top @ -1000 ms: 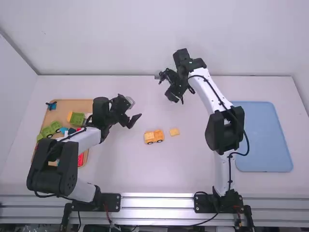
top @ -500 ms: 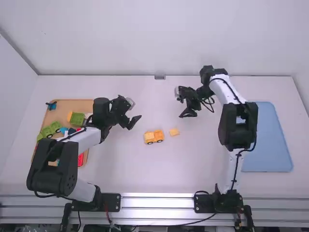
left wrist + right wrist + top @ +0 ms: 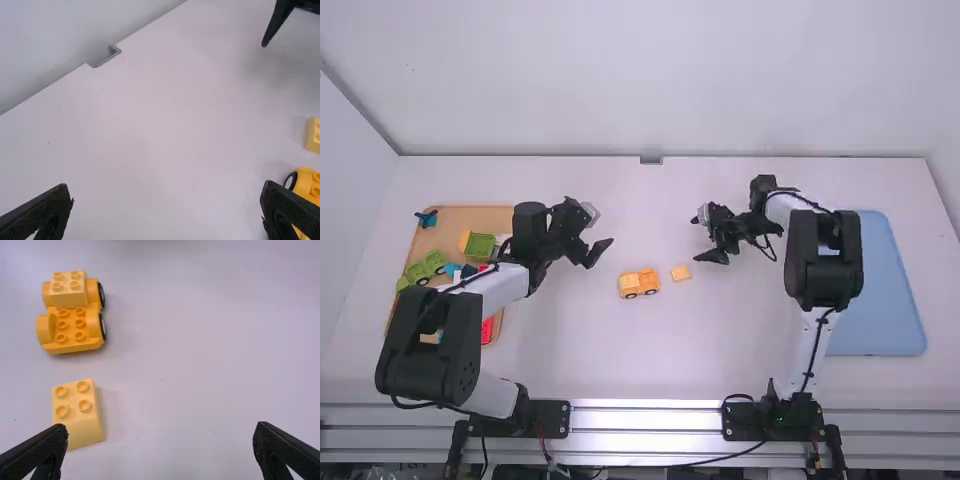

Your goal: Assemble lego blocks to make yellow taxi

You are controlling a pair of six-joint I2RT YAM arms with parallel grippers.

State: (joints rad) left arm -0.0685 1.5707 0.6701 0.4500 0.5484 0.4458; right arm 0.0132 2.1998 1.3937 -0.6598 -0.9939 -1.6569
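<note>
An orange-yellow wheeled base point(image 3: 639, 284) with a lighter yellow block on one end stands mid-table; the right wrist view shows that stacked block point(image 3: 69, 289) clearly. A loose yellow block point(image 3: 681, 272) lies just right of the base, apart from it, its studs visible on the block point(image 3: 77, 412). My right gripper point(image 3: 710, 240) is above and to the right of the loose block, and this gripper point(image 3: 160, 445) stands open and holds nothing. Left of the base, my left gripper point(image 3: 601, 252) is open; nothing is between the fingers of this gripper point(image 3: 165, 207).
A wooden tray point(image 3: 480, 219) with green, red, blue and yellow pieces lies at the left, partly under the left arm. At the right lies a blue tray point(image 3: 880, 285), with the right arm partly over its left edge.
My right gripper has come from the back of the table toward the camera, nearer the loose block. The left arm, the base and the loose block have stayed put.
</note>
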